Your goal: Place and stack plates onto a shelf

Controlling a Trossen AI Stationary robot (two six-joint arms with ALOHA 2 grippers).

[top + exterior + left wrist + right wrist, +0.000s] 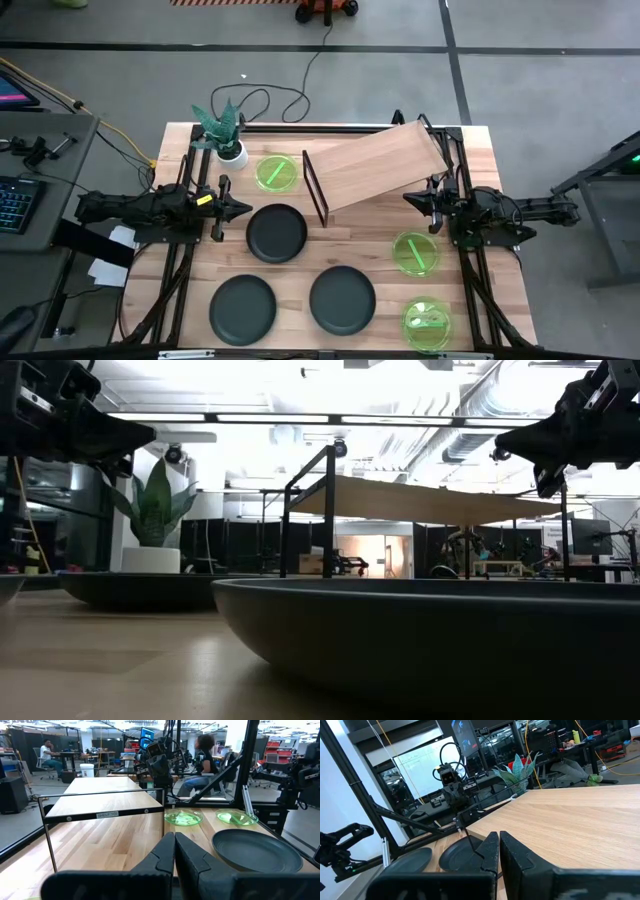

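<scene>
The wooden table (330, 235) sits on a grey floor, and behind it is a big busy room with desks and people sitting far off.

On the left, the left gripper (243, 209) hangs over the table just beside a dark grey plate (276, 232). Its two fingers are pressed together and hold nothing. Near it are a white pot with a plant (228, 138) and a green plate (276, 172). Two more dark plates lie at the front, one to the left (242, 308) and one in the middle (342, 298).

In the middle stands the shelf (385, 164), tilted, on its black frame. Nothing lies on it.

On the right, the right gripper (410, 199) hangs by the shelf's edge, fingers closed and empty too. Two green plates lie on that side, one close by (415, 252) and one at the front (426, 324).

So no plate has been picked up yet, and the job looks like it is only starting. Next, I think a gripper must open, go down to a plate's rim and pinch it.

From the low view a big dark plate fills the front, so the green plates are hidden there. The front green plate has something pale inside that I cannot make out.
</scene>
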